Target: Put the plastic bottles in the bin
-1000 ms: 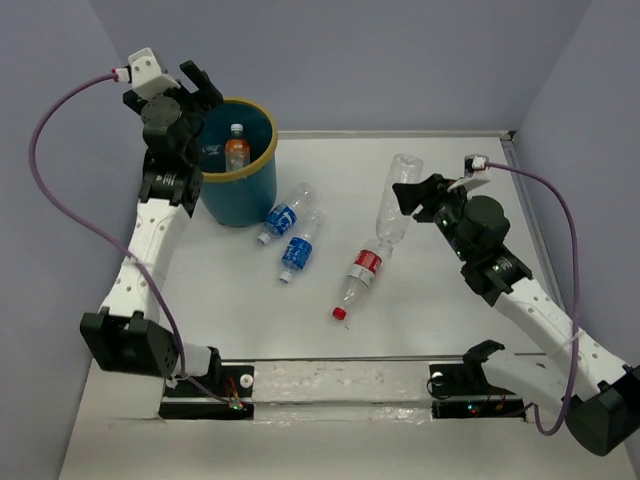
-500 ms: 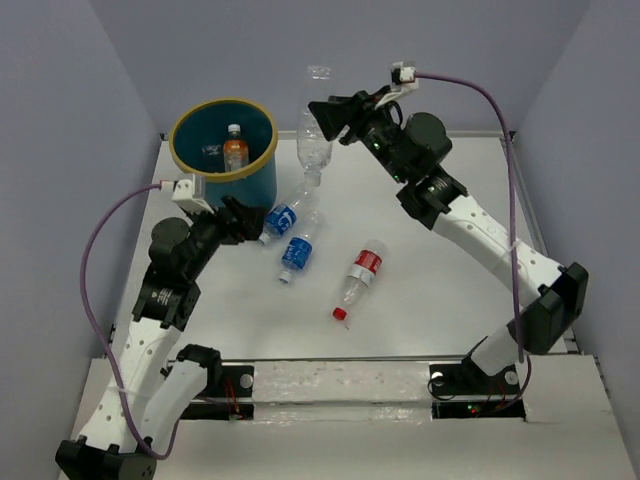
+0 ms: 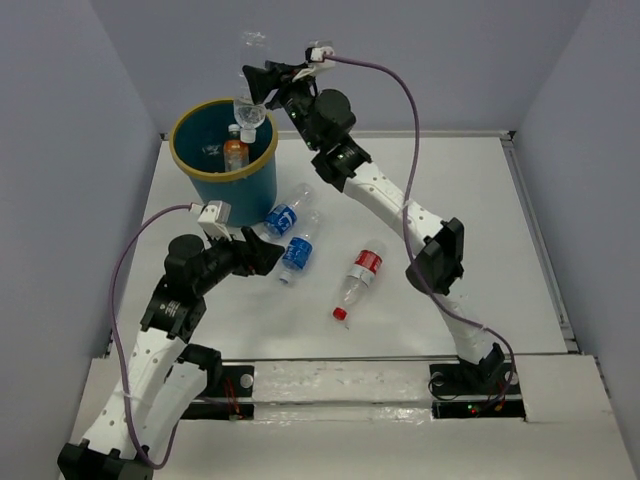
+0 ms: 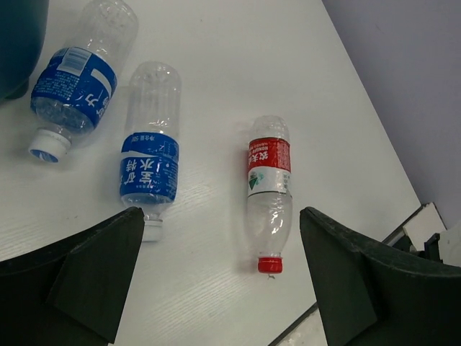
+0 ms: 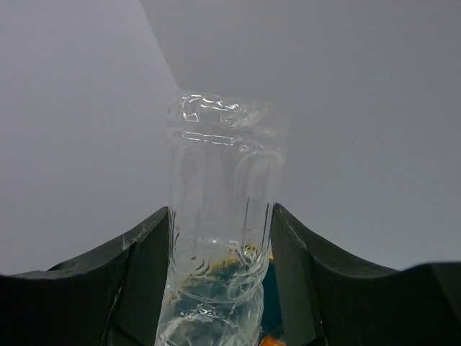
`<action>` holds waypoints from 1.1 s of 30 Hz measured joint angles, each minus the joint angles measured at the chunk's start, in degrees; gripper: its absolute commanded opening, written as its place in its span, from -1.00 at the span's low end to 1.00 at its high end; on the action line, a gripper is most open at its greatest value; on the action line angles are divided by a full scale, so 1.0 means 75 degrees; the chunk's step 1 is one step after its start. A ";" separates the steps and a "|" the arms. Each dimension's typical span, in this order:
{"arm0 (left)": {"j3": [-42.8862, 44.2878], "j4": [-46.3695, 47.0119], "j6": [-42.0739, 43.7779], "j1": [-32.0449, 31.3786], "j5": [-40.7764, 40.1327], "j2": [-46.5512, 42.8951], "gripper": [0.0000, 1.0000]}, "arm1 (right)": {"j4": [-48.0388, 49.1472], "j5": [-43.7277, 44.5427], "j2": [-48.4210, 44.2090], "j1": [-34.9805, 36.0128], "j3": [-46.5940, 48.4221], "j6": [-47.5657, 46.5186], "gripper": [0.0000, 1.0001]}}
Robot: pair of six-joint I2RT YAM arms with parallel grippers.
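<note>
1. The bin (image 3: 240,195) stands at the far left of the table, with an orange-drink bottle (image 3: 236,153) inside.
2. The right gripper (image 3: 265,80) clamps a clear bottle (image 5: 223,180) neck-down over the bin's mouth, seemingly to drop it.
3. The left gripper (image 4: 221,214), jaws wide and empty, hovers over a blue-labelled bottle (image 4: 150,162), likely its next pick.

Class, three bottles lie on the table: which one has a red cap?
The red-labelled bottle, rightmost in the left wrist view. The two blue-labelled bottles have white caps.

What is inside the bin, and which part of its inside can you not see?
Inside the bin, an orange-liquid bottle shows, cap up. A pale glint beside it is too unclear to name. The clear bottle held over the rim covers part of the inside.
</note>
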 measured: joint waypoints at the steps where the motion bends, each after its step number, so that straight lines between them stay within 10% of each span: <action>1: 0.0000 0.0012 0.0006 0.0000 0.0047 0.0032 0.98 | 0.0073 0.0160 0.0434 0.0038 0.0382 -0.0114 -0.17; 4: -0.0026 0.0096 0.0009 -0.0061 0.0143 0.0128 0.98 | 0.0443 0.0463 0.1029 0.0125 0.0557 -0.0370 -0.05; 8: -0.0099 0.0149 0.0009 -0.0233 0.0213 0.0119 0.98 | 0.0545 0.0595 0.1626 0.0227 0.0635 -0.0627 0.64; 14: -0.0114 0.0227 0.0000 -0.0356 0.0236 0.0195 0.98 | 0.0694 0.0391 0.1052 0.0291 -0.0595 -0.0912 0.80; 24: -0.0108 0.1247 -0.0653 -0.2897 -0.0924 0.1512 0.98 | 0.1008 0.0825 -0.4846 0.0134 -0.7335 -0.1096 0.69; 33: 0.1990 0.1690 -0.0224 -0.4948 -0.3582 0.4995 0.98 | -0.0114 0.2206 -1.0270 -0.0988 -1.3376 0.0679 0.53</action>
